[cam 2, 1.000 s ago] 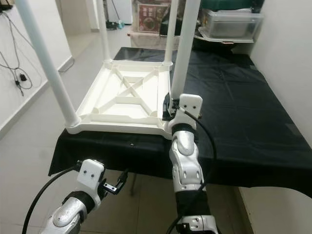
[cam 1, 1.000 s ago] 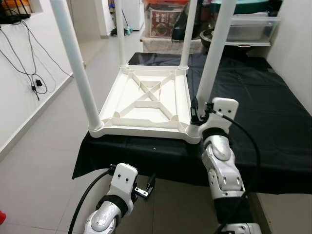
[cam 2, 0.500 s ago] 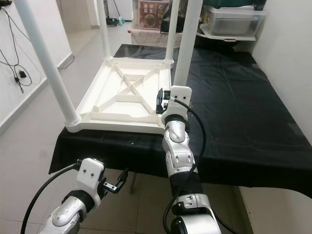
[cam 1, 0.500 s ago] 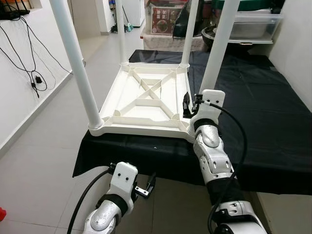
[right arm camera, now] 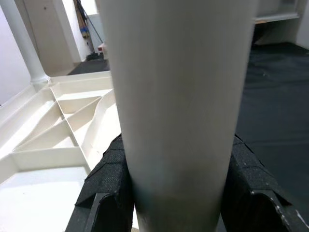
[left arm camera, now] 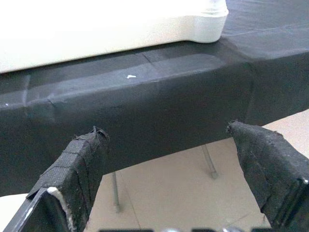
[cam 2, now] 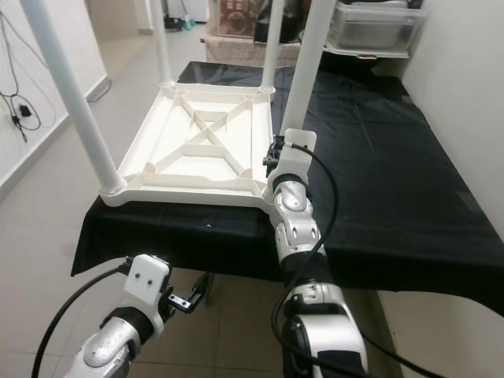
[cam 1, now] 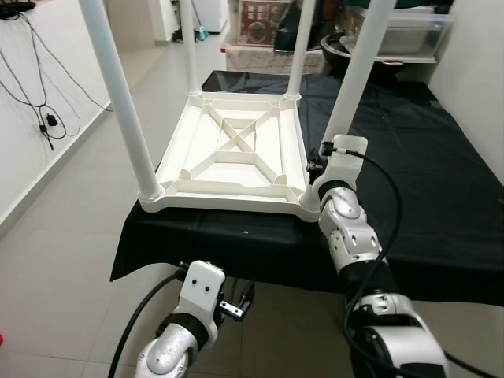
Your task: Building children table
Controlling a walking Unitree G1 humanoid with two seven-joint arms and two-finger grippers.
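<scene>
A white children's table (cam 1: 228,157) lies upside down on a black-covered table (cam 1: 425,181), its four white legs pointing up. My right gripper (cam 1: 319,167) is at the base of the near right leg (cam 1: 358,71) and is shut on it. In the right wrist view the leg (right arm camera: 178,96) stands between both black fingers (right arm camera: 108,179), which press its sides. The near left leg (cam 1: 118,102) stands in its corner socket. My left gripper (left arm camera: 166,129) hangs open below the cloth's front edge, holding nothing.
A wall with hanging cables (cam 1: 43,118) runs along the left, beside a strip of tiled floor (cam 1: 63,260). Shelves with a plastic bin (cam 1: 409,35) and boxes stand behind the table. Bare black cloth lies to the right of the white table.
The head view has shifted slightly. My right wrist has made small sideways moves while staying at the base of the near right leg. The left arm has not moved.
</scene>
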